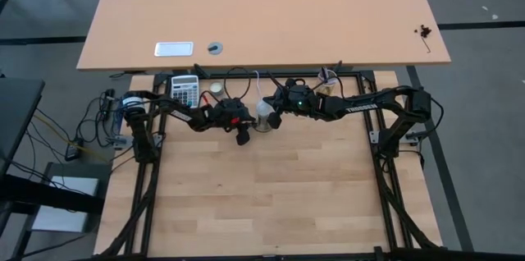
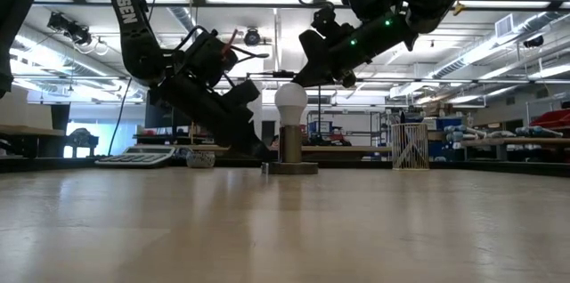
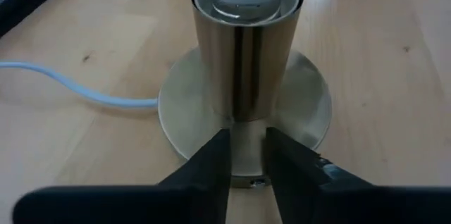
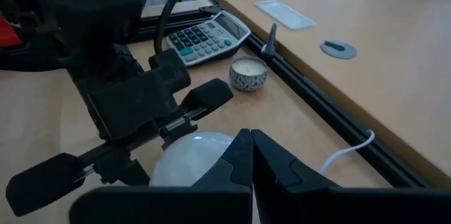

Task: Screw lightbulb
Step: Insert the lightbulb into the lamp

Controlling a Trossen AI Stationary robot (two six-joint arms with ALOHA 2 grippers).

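From above, both arms meet near the table's back edge. The lightbulb (image 1: 264, 110) sits in its socket (image 1: 262, 123) between them, the left gripper (image 1: 243, 135) low beside the base and the right gripper (image 1: 273, 118) just beside the globe. A calculator (image 1: 185, 90) and a small pale tin (image 1: 216, 89) lie behind the left arm. White lettering on the right forearm seems to read TROSSEN, though it is too small to be sure.

At table height, the bulb (image 2: 290, 101) stands upright in the brass-grey socket (image 2: 290, 145), so the bulb is already seated and I judge the step in hand to be the tightening turns. The left gripper (image 2: 259, 149) reaches down to the foot of the socket; the right gripper (image 2: 312, 76) hangs close beside the globe. TROSSEN reads clearly on the left arm.

The left wrist view shows the left gripper (image 3: 246, 155) nearly closed, its fingers pressed against the socket's round foot (image 3: 310, 104), steadying it rather than clasping it. The thin white cord (image 3: 77, 90) trails away.

The right wrist view shows the right gripper (image 4: 251, 155) with fingers pressed together, empty, tips resting at the globe (image 4: 189, 155). The next move calls for them to part, straddle the globe and twist while the base is held.
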